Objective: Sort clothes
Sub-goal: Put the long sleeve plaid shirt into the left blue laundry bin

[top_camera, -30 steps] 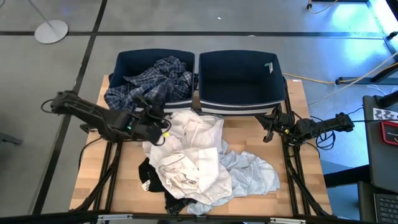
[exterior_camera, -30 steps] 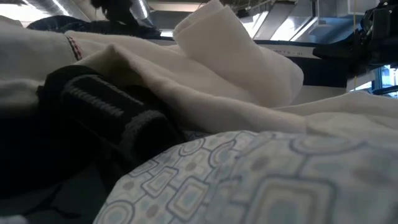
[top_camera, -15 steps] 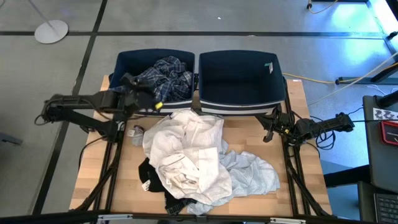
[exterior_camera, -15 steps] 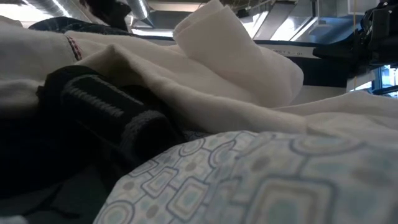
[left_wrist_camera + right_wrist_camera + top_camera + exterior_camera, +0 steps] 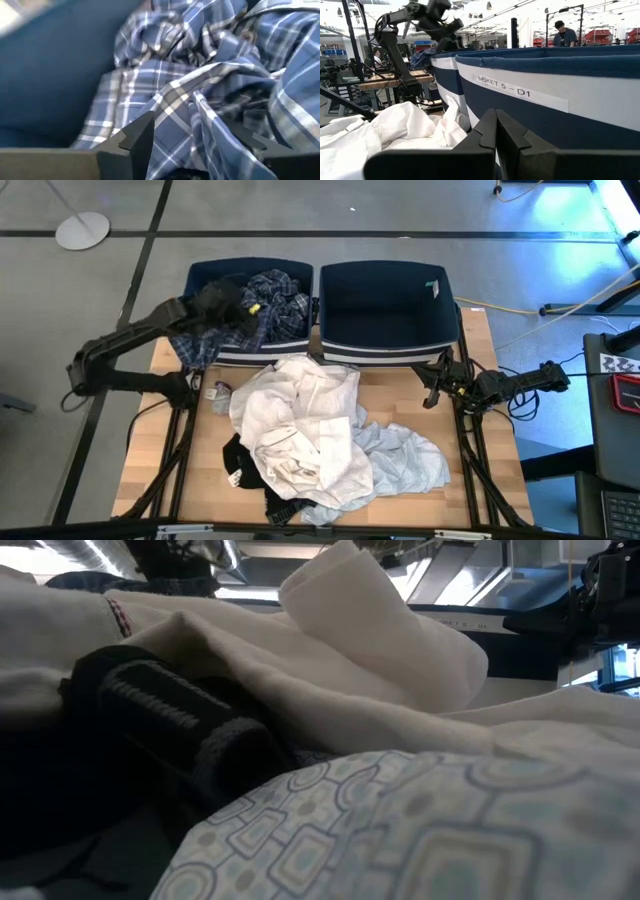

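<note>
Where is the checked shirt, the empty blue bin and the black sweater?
plaid shirt (image 5: 280,305), high view, crumpled middle.
empty navy bin (image 5: 385,305), high view, bare floor.
black garment (image 5: 238,460), high view, part showing beside the white cloth.

Left pincer (image 5: 228,302) parted, raised; right pincer (image 5: 432,385) closed.

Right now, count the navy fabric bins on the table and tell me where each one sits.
2. The left navy fabric bin holds a blue-white plaid shirt; the right navy fabric bin, touching it, looks empty. Both sit at the table's far edge.

Grey floor (image 5: 400,210) with dark lines; a wooden workbench (image 5: 395,80) behind.
</note>
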`<state>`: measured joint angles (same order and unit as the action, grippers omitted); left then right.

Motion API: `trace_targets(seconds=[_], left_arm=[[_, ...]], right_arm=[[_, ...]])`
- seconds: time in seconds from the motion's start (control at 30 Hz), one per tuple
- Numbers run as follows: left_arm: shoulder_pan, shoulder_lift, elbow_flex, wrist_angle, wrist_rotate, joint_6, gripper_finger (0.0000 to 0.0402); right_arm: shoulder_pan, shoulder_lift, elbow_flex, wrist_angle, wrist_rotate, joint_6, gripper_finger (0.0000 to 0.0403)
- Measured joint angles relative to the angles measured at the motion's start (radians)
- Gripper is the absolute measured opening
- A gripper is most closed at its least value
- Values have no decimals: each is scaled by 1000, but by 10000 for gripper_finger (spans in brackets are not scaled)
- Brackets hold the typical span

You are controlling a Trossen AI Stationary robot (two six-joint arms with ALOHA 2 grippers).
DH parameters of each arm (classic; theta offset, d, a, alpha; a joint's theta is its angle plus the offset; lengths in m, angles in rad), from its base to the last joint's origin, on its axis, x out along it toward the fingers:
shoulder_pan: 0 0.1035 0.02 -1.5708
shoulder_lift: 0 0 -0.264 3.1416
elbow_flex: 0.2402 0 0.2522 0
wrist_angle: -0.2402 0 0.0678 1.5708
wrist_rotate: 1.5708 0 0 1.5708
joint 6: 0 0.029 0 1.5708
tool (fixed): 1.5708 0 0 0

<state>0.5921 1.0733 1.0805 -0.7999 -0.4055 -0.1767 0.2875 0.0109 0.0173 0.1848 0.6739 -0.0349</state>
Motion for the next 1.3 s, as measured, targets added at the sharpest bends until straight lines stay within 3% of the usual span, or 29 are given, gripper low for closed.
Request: trace_targets(seconds=[0.27, 0.77, 0.97, 1.1, 1.3], left_arm=[[150, 134, -26, 7, 259, -25, 172], [193, 449, -106, 150, 280, 9, 172], [179, 404, -87, 171, 294, 35, 172], [150, 290, -25, 130, 287, 42, 172], [87, 104, 113, -29, 188, 38, 172]], right_arm=[[0, 0, 0, 0, 0, 0, 5], [0, 0, 0, -3, 0, 0, 5], [0, 0, 0, -4, 0, 0, 5], [0, 0, 0, -6, 0, 0, 5], [0, 0, 0, -10, 0, 2, 5]])
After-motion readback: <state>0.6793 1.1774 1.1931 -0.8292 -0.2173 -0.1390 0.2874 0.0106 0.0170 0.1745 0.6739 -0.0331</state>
